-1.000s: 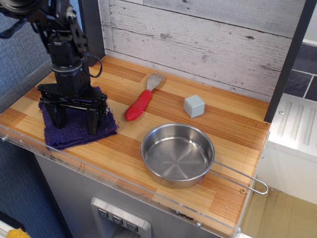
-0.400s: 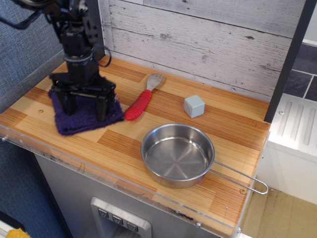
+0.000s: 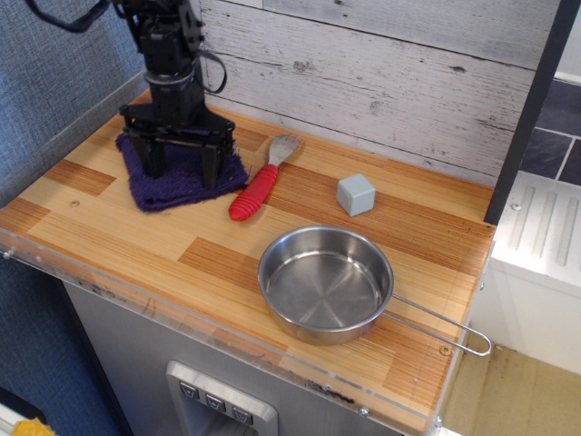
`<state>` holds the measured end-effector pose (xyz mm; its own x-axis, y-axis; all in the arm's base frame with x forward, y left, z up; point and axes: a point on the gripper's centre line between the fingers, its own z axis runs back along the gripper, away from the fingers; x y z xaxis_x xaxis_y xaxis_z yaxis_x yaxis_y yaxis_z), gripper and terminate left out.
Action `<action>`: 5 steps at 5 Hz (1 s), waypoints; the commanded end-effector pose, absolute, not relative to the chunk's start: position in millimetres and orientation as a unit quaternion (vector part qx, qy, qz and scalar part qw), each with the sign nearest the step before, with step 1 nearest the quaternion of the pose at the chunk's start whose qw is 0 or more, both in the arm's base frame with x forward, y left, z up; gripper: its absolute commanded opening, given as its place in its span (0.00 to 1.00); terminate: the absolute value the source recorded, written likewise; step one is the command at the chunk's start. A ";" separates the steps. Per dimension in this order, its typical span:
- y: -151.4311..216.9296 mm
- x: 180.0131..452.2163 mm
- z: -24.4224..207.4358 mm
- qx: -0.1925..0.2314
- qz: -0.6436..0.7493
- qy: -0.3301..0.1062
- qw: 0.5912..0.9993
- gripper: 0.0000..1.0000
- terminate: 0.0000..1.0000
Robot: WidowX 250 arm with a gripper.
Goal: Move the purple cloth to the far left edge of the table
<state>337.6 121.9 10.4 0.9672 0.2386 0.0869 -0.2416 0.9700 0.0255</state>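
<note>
Cloth first: your purple cloth (image 3: 178,177) lies flat on the table (image 3: 127,236), toward its left rear part, with bare wood showing between it and the left edge. Take the steel pan (image 3: 325,283) as your landmark. The cloth sits up and to the left of the pan, well apart from it. Your gripper (image 3: 185,167) stands directly over the cloth with its jaws spread wide, one finger planted near the cloth's left side and the other near its right side, both tips pressing down into the fabric rather than pinching it. The black arm rises straight up from there toward the top left corner of the view. A red-handled fork (image 3: 258,188) lies between the cloth and the pan, its handle just beside the cloth's right edge. A small grey cube (image 3: 356,194) rests behind the pan, near the whitewashed plank wall (image 3: 381,73).
</note>
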 end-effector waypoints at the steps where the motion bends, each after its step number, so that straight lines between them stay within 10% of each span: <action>1: 116.5 360.9 10.5 0.008 0.100 -0.047 0.994 1.00 0.00; 5: 100.5 367.7 41.1 -0.016 0.107 -0.086 0.990 1.00 0.00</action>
